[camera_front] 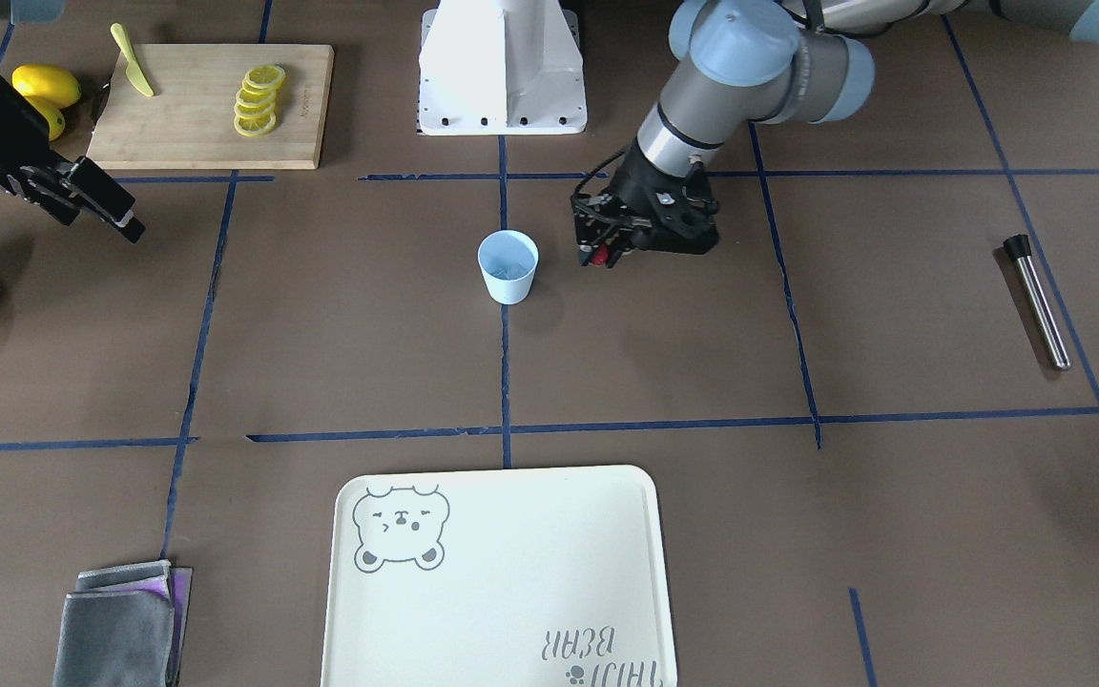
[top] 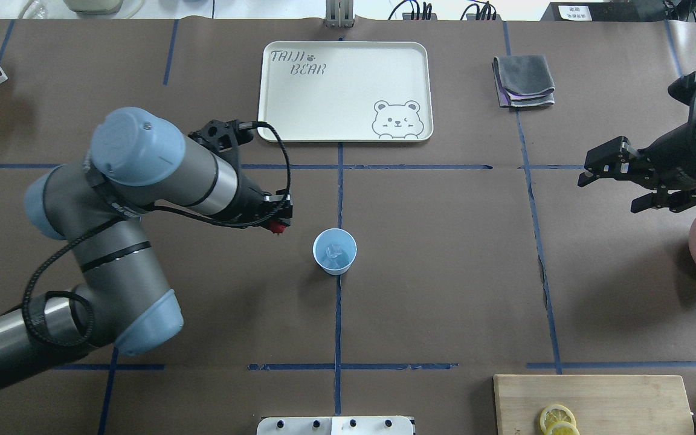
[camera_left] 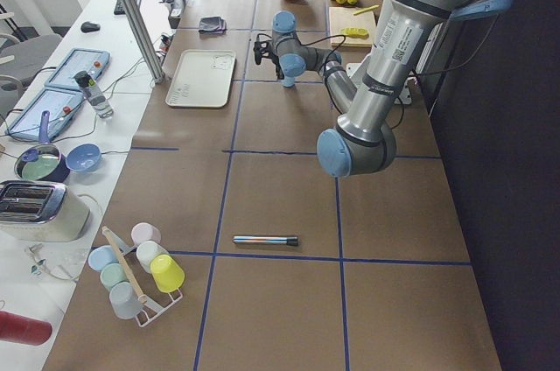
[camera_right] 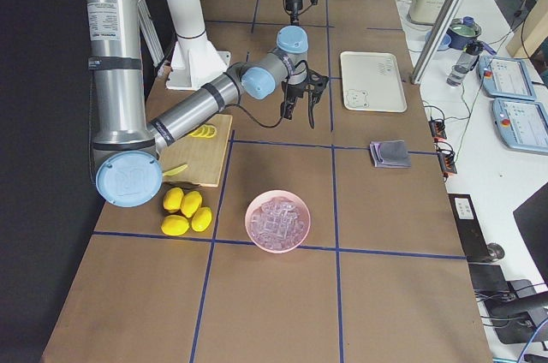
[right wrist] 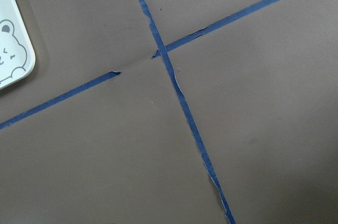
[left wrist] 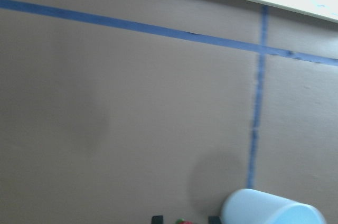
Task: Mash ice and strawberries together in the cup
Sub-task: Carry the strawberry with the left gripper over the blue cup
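Overhead exterior: cup (top: 336, 271) upright, ice (top: 335, 252) inside; left pincer (top: 278, 225) clamps strawberry (top: 275, 228) beside it; right pincer (top: 609, 193) spread wide.

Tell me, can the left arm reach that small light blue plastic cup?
Probably yes: its left gripper, holding a small dark red strawberry piece, hangs close beside the cup, nothing standing between them.

The cup (camera_front: 508, 279), a small light blue tumbler, stands upright mid-counter (camera_front: 321, 363) on a blue tape line (camera_front: 505, 382), with a few clear ice (top: 334, 254) chunks in its bottom. The strawberry (camera_front: 598, 256), a small dark red piece, is pinched between the left fingers (camera_front: 584, 239), just beside the cup on the robot's left, not touching it. More ice fills a pink bowl (camera_right: 253, 224) far to the right
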Controlling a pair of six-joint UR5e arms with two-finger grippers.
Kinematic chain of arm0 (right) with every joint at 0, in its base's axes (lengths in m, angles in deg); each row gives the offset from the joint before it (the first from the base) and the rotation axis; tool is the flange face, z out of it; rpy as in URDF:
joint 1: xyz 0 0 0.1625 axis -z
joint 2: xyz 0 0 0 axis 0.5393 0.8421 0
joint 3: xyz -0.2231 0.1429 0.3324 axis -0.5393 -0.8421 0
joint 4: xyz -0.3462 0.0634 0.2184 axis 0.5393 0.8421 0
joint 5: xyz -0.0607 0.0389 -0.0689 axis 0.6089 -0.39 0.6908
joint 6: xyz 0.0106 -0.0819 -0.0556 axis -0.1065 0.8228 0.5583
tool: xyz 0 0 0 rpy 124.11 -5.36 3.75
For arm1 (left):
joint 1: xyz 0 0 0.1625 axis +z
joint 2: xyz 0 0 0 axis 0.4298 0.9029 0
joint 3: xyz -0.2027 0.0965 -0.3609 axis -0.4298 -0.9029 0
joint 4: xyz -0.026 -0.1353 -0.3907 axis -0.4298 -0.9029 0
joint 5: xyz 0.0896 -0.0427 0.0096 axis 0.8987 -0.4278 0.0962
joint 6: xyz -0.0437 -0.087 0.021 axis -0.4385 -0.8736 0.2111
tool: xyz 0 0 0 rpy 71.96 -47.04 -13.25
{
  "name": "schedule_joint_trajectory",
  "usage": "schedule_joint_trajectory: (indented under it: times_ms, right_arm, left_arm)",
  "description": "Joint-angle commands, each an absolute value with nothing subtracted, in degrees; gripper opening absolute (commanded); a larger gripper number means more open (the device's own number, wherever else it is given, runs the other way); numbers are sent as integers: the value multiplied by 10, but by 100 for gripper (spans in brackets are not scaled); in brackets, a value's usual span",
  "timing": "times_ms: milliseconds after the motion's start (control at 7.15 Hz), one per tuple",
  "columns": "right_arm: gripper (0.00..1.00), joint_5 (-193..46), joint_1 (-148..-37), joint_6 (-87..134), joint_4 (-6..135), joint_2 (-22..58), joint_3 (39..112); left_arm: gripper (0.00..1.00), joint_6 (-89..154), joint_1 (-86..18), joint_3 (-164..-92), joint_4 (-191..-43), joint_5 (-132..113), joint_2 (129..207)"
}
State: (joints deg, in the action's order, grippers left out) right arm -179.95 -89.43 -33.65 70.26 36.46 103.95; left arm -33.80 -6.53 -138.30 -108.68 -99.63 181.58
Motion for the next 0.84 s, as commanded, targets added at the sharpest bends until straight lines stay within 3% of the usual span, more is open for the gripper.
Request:
schedule_joint_trajectory:
  times_ms: [0,140,559,699]
  right_arm:
    - [100,-1800,-899,-336,703,365,1039]
    - [100,-1800,-899,-336,703,365,1040]
    - [100,-1800,-899,-336,703,366,1041]
    - [100,-1799,-899,-336,703,367,1042]
  left_arm:
    - [0,-354,-25,-1351,-1087,-938,1863]
    - [1,-353,-24,-1350,-1087,-938,1862]
    - [17,-351,-16,-1350,-1088,-938,1862]
    - [38,-349,-16,-1350,-1088,-938,1862]
